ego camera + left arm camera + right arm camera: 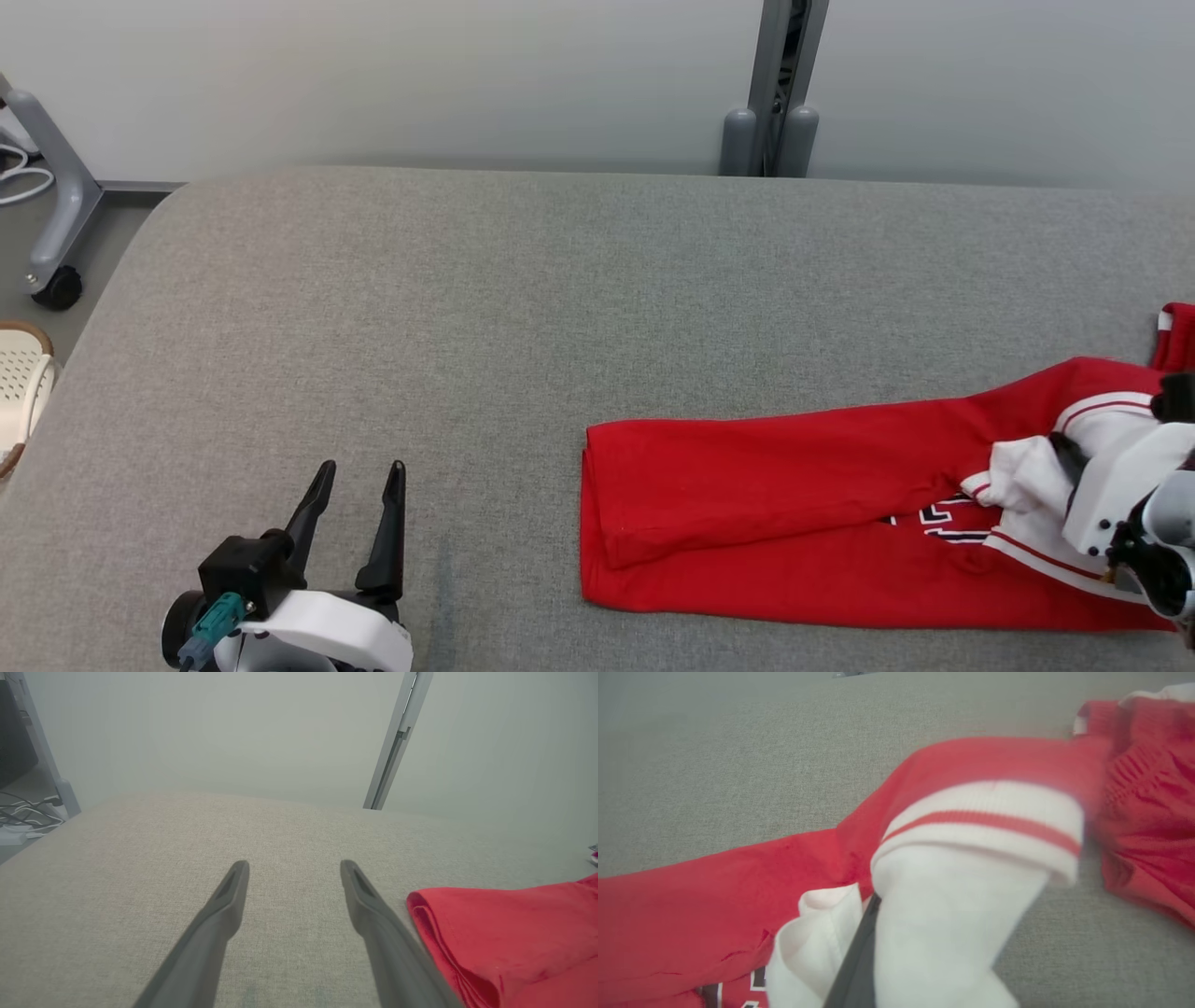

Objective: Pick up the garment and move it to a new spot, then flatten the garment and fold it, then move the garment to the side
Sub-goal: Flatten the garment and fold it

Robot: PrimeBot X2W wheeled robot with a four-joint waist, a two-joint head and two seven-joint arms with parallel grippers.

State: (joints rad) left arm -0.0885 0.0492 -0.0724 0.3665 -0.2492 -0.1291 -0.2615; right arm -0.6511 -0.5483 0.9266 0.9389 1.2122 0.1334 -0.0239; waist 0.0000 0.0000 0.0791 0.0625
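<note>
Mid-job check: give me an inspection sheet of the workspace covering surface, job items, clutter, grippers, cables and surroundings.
Surface: grey fabric-covered table, flat.
Job's things: red garment lies on the table's right part; its white sleeve is bunched up at the right end.
Clutter: another red garment with white trim at the table's right edge.
Grippers: left gripper open, over bare table left of the garment, holding nothing; right gripper shut on the white sleeve.
Cables: white cables on the floor off the table's left end.
Surroundings: grey wall, upright post, castor, cream basket.

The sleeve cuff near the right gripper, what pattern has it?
White cuff with one red stripe, clearest in the right wrist view.
</note>
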